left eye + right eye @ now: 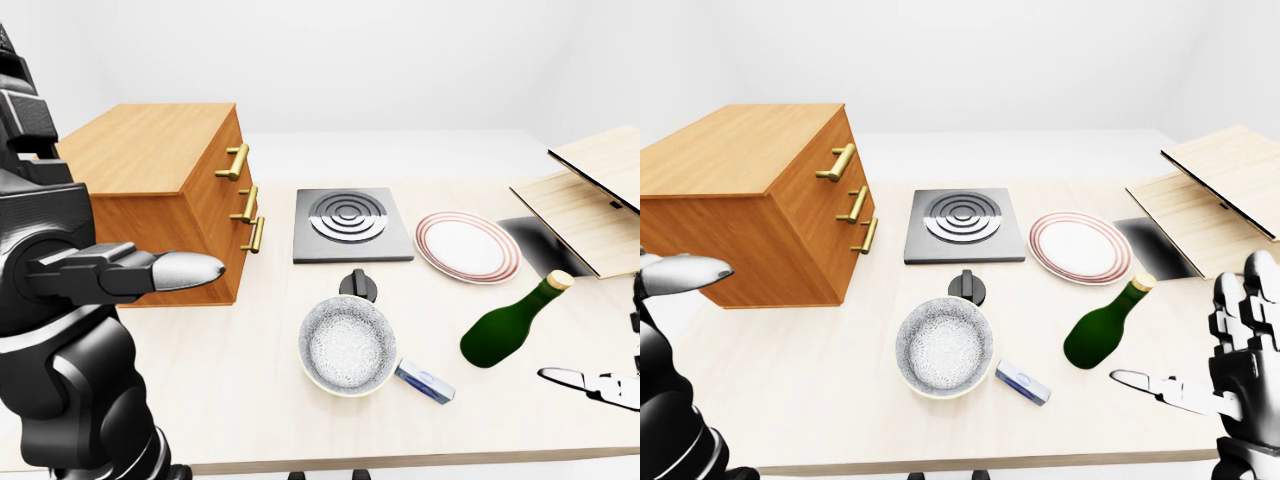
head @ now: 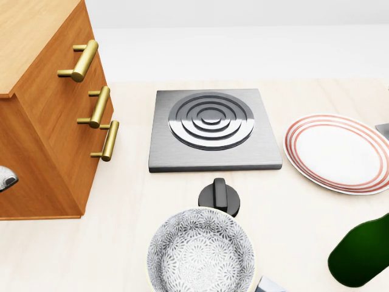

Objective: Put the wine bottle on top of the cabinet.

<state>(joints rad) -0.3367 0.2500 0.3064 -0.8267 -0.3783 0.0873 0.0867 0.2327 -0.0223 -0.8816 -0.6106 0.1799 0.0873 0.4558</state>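
The green wine bottle lies on its side on the pale table, right of centre in the right-eye view, with its cork end pointing up and right. The wooden cabinet with brass handles stands at the left, and its top is bare. My left hand hovers open below the cabinet's near corner with its fingers stretched to the right, holding nothing. My right hand is open at the lower right, right of and below the bottle, not touching it.
A patterned bowl sits in the middle of the table, with a black knob and a grey hob plate above it. A striped plate lies right of the hob. A small box lies by the bowl. Wooden boards lie at the right.
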